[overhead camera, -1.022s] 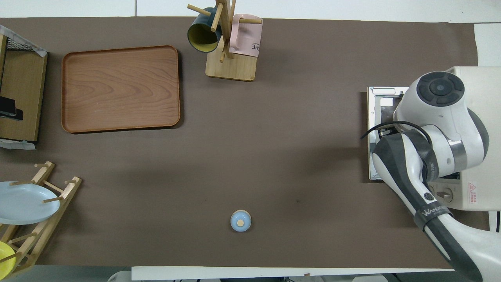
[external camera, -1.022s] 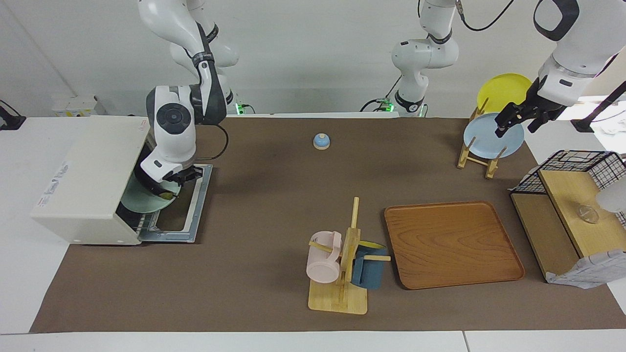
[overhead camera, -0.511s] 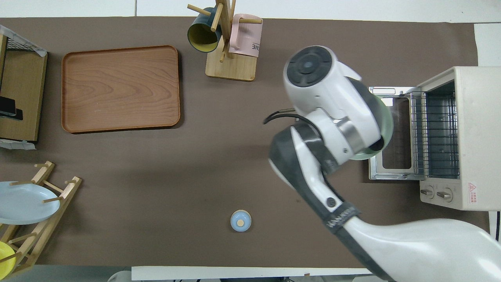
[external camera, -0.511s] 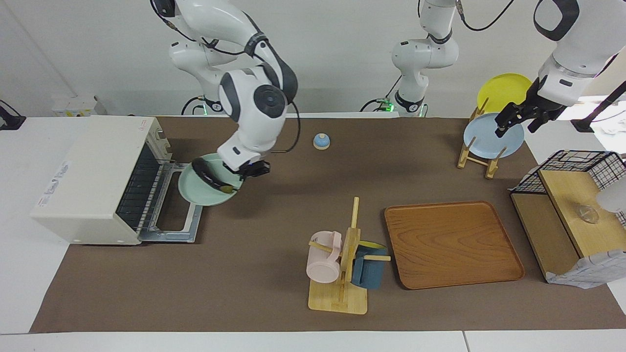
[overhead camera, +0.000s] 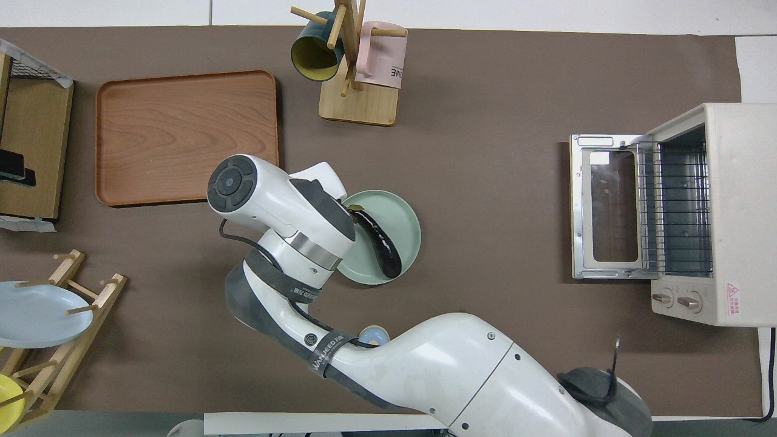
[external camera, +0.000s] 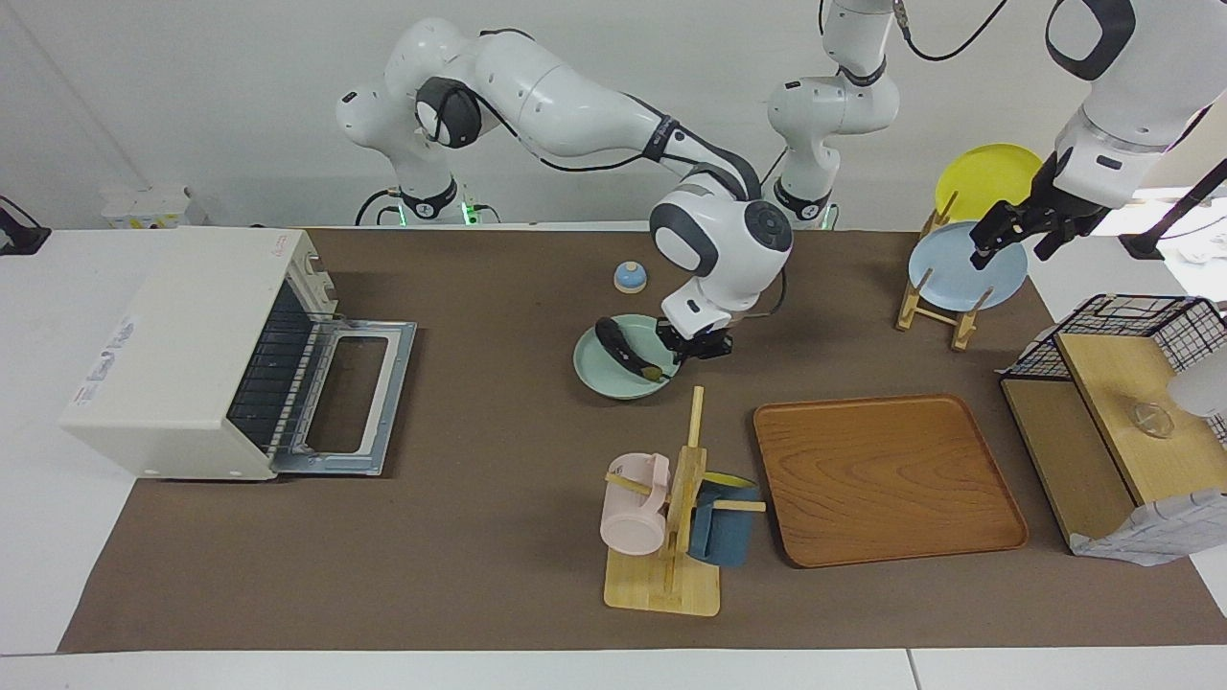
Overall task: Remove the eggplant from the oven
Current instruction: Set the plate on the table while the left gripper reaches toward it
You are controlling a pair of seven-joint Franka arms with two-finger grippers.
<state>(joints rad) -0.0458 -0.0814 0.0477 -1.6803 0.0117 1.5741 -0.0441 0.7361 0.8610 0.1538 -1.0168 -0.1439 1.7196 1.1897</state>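
Your right gripper (external camera: 692, 343) sits at the rim of the pale green plate (external camera: 604, 374), on the edge toward the left arm's end of the table, and its fingers are clenched on that rim. The plate is near the middle of the brown mat (external camera: 498, 537), just beside the wooden tray (external camera: 887, 479) and nearer to the robots than the mug tree (external camera: 671, 537). You cannot tell from either view whether the plate rests on the mat or hangs just above it.

The eggplant (external camera: 625, 350) lies on the plate, slanted across it, its stem tip pointing toward the gripper. In the overhead view the eggplant (overhead camera: 379, 243) shows beside the right arm's wrist, which covers part of the plate (overhead camera: 403, 215).

The oven (external camera: 182, 355) stands at the right arm's end of the table, well apart from the plate. Its door (external camera: 355, 402) lies folded down flat on the mat and the wire rack (overhead camera: 674, 206) inside is bare.

A small blue bell (external camera: 630, 276) sits nearer to the robots than the plate.

Your left gripper (external camera: 1011, 235) waits up over the dish rack (external camera: 935, 311), in front of the light blue plate (external camera: 944, 278) standing in it, with its fingers spread and released.
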